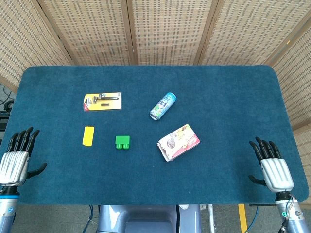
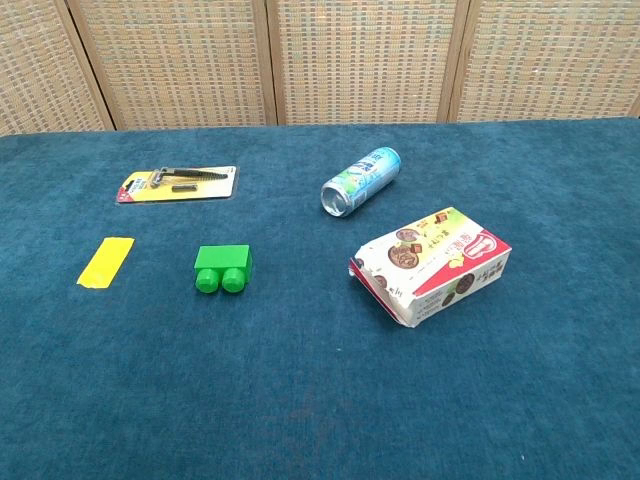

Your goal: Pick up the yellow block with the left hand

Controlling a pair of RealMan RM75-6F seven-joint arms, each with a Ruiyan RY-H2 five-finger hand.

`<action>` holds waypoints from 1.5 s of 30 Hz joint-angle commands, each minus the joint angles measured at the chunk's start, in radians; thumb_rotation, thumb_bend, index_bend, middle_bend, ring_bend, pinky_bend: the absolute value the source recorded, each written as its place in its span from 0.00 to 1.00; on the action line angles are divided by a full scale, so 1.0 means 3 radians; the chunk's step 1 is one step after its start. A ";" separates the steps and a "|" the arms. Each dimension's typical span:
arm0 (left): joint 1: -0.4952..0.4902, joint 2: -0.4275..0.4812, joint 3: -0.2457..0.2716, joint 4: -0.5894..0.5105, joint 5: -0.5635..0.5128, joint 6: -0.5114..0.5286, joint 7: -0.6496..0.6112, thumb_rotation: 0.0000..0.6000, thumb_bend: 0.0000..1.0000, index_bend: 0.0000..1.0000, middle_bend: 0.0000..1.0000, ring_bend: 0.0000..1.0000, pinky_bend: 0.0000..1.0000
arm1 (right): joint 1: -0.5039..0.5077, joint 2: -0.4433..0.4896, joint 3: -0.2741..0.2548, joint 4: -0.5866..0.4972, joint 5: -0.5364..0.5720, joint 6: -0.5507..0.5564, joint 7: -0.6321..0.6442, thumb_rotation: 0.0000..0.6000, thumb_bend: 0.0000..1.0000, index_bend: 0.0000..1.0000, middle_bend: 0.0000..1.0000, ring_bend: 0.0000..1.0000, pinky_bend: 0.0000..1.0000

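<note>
Head view: both hands rest at the near table corners, well apart from every object; the chest view shows neither hand.
Left hand (image 1: 17,158): fingers straight and slightly spread, thumb out to the side, holding nothing.
Right hand (image 1: 272,165): same posture, empty, far from the work.
Yellow block (image 1: 88,135): flat and thin, lying on the blue table (image 1: 218,92), forward and to the right of the left hand; also seen at (image 2: 105,261).
Neighbours: green brick (image 1: 123,142) just beside it on the right; razor pack (image 1: 102,101) beyond it; can (image 1: 163,106) and snack box (image 1: 178,141) well apart.
Step in hand: the reach, judged not yet begun.
Approach advice: come from above, keeping to the block's left side so the fingers stay off the green brick.
Grasp advice: block looks low-profile, so a pinch across its short width, fingertips pressed into the cloth, seems best.
Risk: thin edge may slip or slide on the pile.
Right hand advice: leave parked.
</note>
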 commanded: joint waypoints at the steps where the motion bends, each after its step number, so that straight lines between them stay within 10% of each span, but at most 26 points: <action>1: 0.0003 -0.0002 -0.0001 0.0002 0.0004 0.0002 0.0000 1.00 0.21 0.00 0.00 0.00 0.00 | 0.0001 -0.0001 -0.0002 0.0005 -0.0007 0.0004 0.0002 1.00 0.04 0.00 0.00 0.00 0.00; 45: -0.0290 -0.0143 -0.0128 0.0254 -0.0310 -0.0533 0.0263 1.00 0.22 0.00 0.00 0.00 0.00 | 0.0001 0.0021 0.0002 0.0013 0.0029 0.0004 0.0072 1.00 0.04 0.00 0.00 0.00 0.00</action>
